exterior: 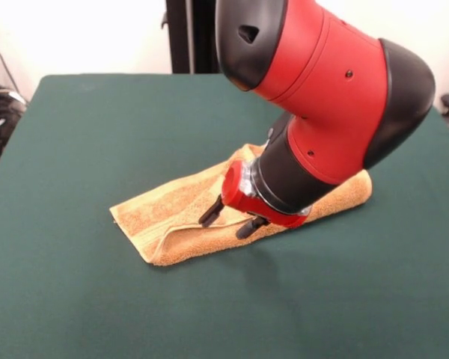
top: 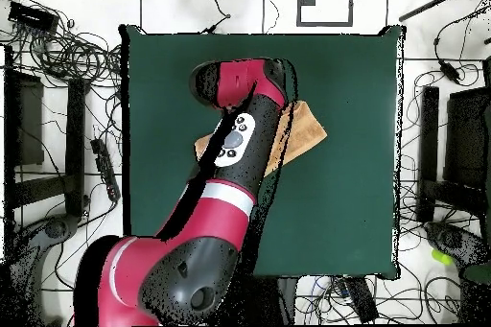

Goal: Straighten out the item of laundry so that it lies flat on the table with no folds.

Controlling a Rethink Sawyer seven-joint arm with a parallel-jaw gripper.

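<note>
Towel (exterior: 181, 211) — orange-tan terry, lying near the middle of the bench (exterior: 75, 299). In the front view it runs as a long strip from lower left to upper right, doubled over lengthwise: a rolled fold forms its near edge, and a paler woven band crosses the left end. The right end shows past the arm (exterior: 337, 97), rolled over in a thick fold on the green top. In the overhead view only two parts of the towel (top: 305, 129) show, one on each side of the arm (top: 235, 151).

Hand (exterior: 231, 219) — red body with two short black fingers (exterior: 211, 212), tilted down toward the left and set over the towel's middle. The fingers stand apart with a clear gap; nothing sits between them. Their tips are at or just above the cloth; contact cannot be told.

Bench — dark green top, much larger than the towel.
</note>
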